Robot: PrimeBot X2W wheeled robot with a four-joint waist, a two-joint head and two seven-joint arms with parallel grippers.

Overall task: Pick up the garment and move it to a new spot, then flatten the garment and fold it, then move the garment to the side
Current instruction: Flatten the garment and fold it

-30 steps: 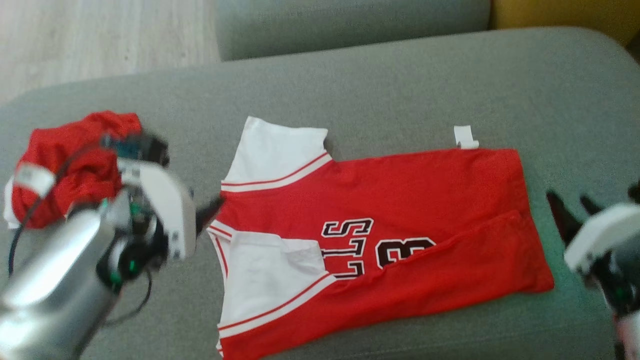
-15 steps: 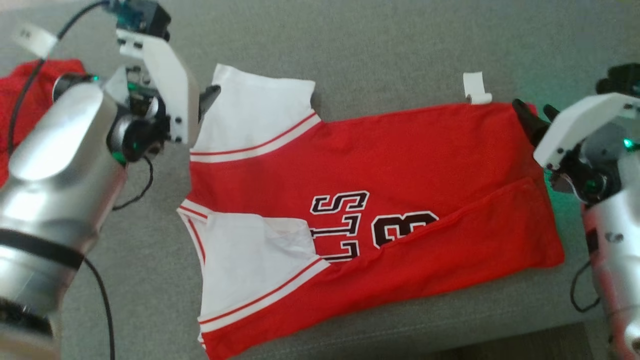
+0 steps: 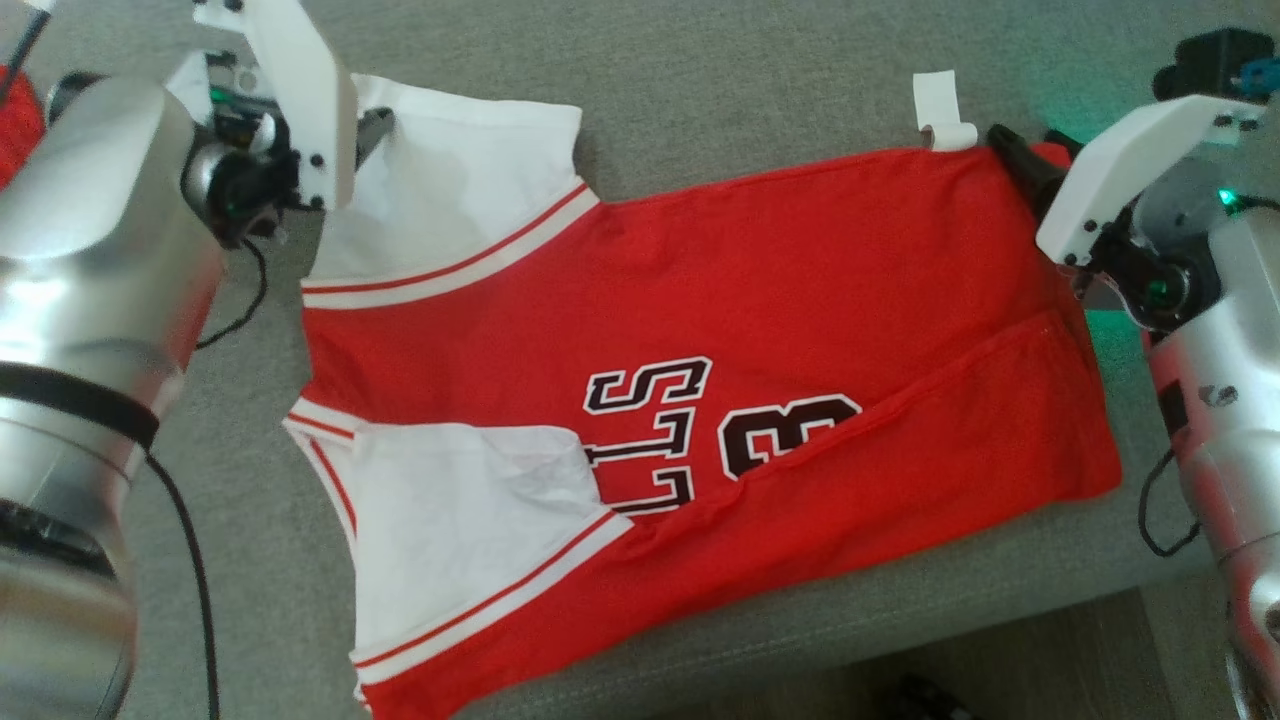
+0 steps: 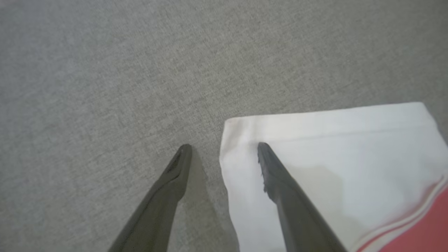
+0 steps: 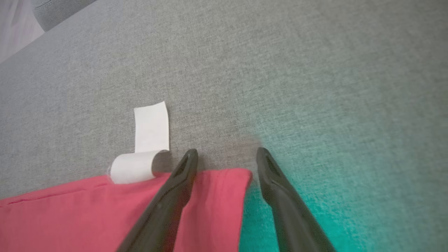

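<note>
Garment [image 3: 800, 280]: left fingers [image 4: 280, 189], right fingers [image 5: 176, 196] straddle corners (spread).

Grey woven cushion [image 3: 750, 90] spread wide and flat, seamed front edge, dim brown floor [image 3: 1000, 660] below it, green glow [image 5: 315, 203] tinting the fabric, second cushion [image 5: 59, 8] and pale floor [image 5: 14, 35] beyond.

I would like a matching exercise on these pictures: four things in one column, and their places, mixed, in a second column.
1 left gripper
2 right gripper
3 white tag
4 black letters

A at the red corner of the shirt
B printed on the red front
C at the corner of the white sleeve
D curled on the grey cushion

Pairs: 1-C, 2-A, 3-D, 4-B
</note>
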